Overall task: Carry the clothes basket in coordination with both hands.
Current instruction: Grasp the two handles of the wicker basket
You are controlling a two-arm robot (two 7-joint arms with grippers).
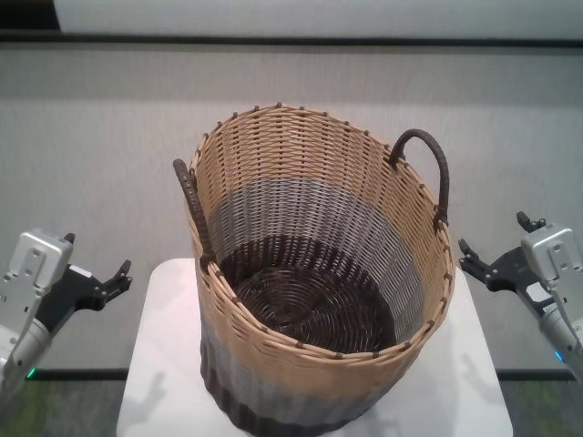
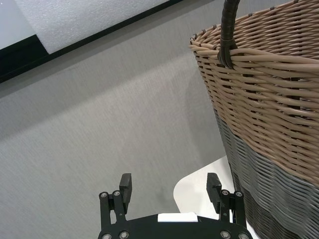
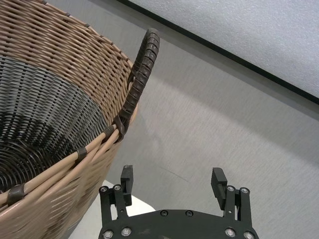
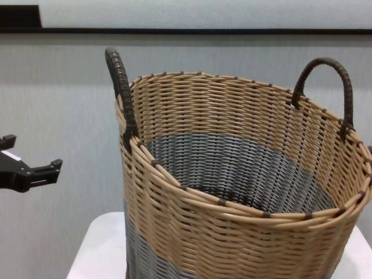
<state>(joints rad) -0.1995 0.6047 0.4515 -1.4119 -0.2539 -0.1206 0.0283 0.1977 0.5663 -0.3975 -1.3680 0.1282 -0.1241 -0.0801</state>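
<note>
The clothes basket (image 1: pixel 301 209) stands upright and empty on a white table (image 1: pixel 159 364); it is tan wicker above, grey below. Its dark wrapped handles sit on the rim at the left (image 1: pixel 193 214) and the right (image 1: pixel 435 164). My left gripper (image 1: pixel 118 280) is open and empty, out to the left of the basket, apart from it. My right gripper (image 1: pixel 466 257) is open and empty, just right of the basket, below the right handle. The left wrist view shows the left gripper (image 2: pixel 169 181) facing the grey room wall. The right wrist view shows the right gripper (image 3: pixel 172 174) under the handle (image 3: pixel 139 74).
A grey wall (image 1: pixel 91 137) rises behind the table, with a dark strip and a white panel (image 1: pixel 301 14) along its top. The table's rounded corner (image 2: pixel 199 186) lies to the right of the left gripper. There is open room on both sides of the basket.
</note>
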